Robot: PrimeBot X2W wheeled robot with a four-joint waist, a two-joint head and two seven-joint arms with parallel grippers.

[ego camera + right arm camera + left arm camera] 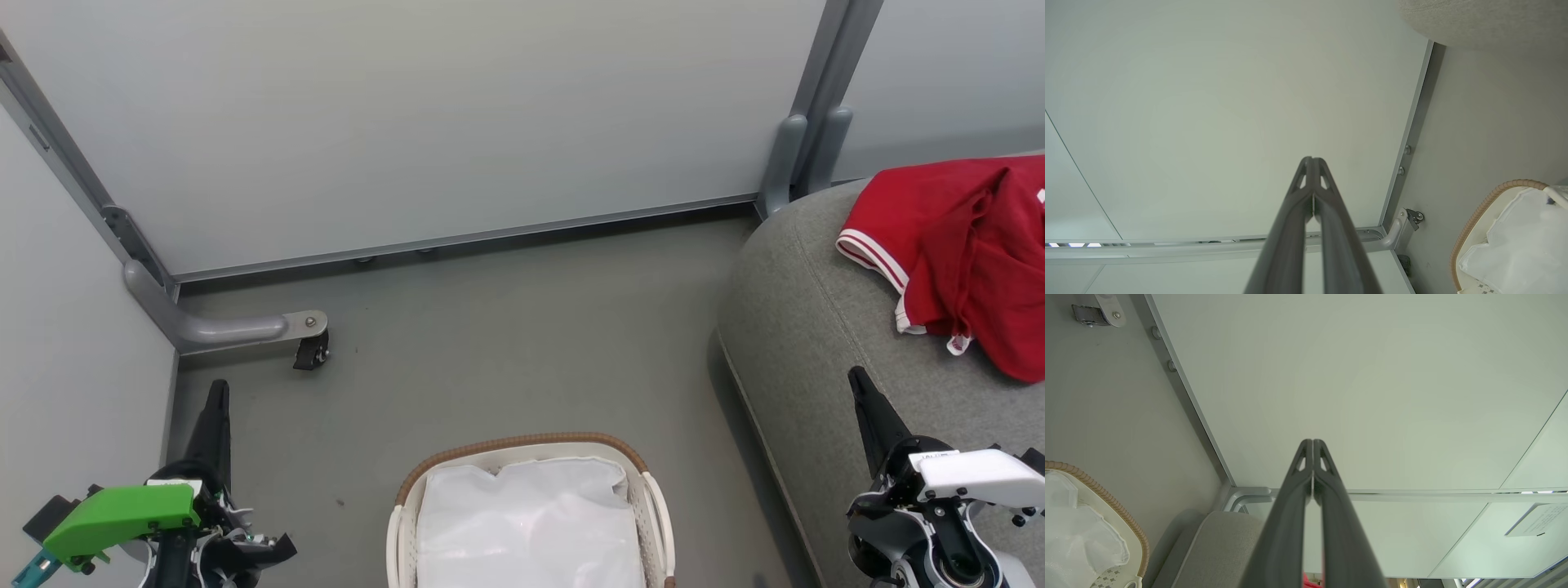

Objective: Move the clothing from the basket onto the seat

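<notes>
The red clothing (967, 249) with white-striped trim lies crumpled on the grey seat (804, 327) at the right. The cream basket (522, 453) with a brown woven rim stands on the floor at bottom centre, holding its white cloth liner (526, 523). My left gripper (219, 390) is shut at the lower left, over the floor and apart from the basket. At the lower right my right gripper (856, 377) is shut above the seat's front part, below the clothing. The wrist views show the fingers (1312, 445) (1310, 161) pressed together, the basket (1106, 494) (1486, 204) and the seat (1216, 543) (1478, 20).
Pale partition panels (424, 114) close off the back and left. A grey metal foot with a black caster (309, 351) sticks out onto the floor at the left. Grey floor (522, 327) lies between basket, panels and seat.
</notes>
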